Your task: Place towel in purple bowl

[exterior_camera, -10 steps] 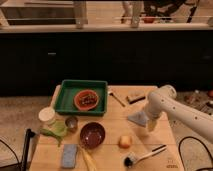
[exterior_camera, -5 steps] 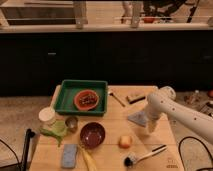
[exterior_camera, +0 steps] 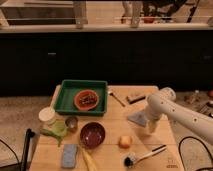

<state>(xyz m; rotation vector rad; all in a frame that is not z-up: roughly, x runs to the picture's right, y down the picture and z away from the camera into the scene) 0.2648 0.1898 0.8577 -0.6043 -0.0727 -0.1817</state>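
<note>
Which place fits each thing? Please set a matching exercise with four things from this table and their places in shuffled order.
Things:
1. towel
2. purple bowl
3. orange plate
4. blue sponge

Places:
A. inside the green tray
B. by the table's front edge, left of the banana
C. on the table's right part, next to the gripper, which is low over the tabletop there
D. between the metal cup and the round fruit

Pairs: 1-C, 2-D, 3-A, 4-B
</note>
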